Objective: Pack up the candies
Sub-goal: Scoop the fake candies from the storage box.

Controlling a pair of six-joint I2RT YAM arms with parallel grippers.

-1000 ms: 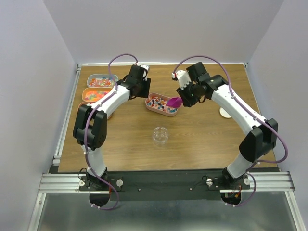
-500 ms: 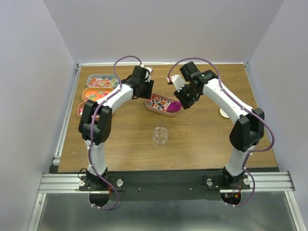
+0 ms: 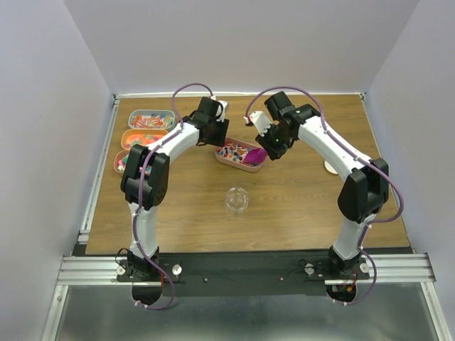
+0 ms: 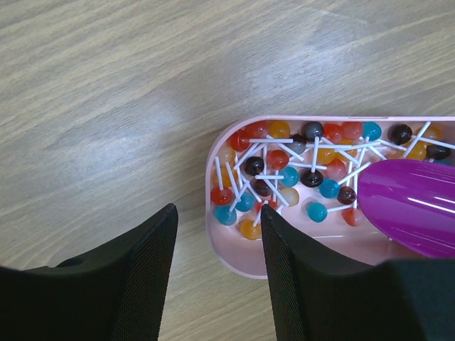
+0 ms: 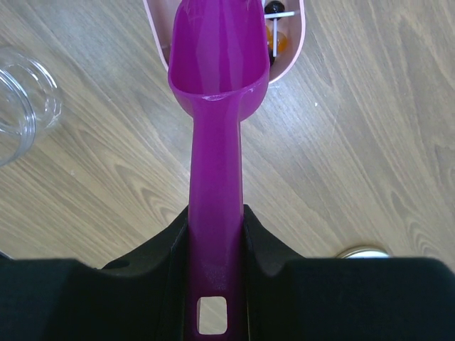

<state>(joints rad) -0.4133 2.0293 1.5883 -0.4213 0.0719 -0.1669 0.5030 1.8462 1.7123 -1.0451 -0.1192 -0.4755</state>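
One clear jar [image 3: 237,199] stands nearest the arm bases, mouth up, with nothing visible inside, well apart from the supply.

Beyond it, mid-table, the pink tray [image 4: 209,177] holds the candies [image 4: 284,170]: ball lollipops on white sticks, tangled together.

On that tray's right end lies the bowl of the magenta scoop [image 5: 217,57]. The right gripper [image 5: 217,220] is clamped on its handle, and no candy shows in the bowl.

At the tray's other, rounded end the left gripper [image 4: 217,217] hovers with fingers apart and the rim in the gap between them. Contact unclear.

Judgement: scooping step.
- Steady the tray with the left first.
- Run the scoop lip low along the floor toward the left wall so the sticks ride in rather than skate off — then lift level.
- Risk: sticks snag and drag neighbours over the rim.

Farther left, three more trays [image 3: 142,138] sit by the table edge.
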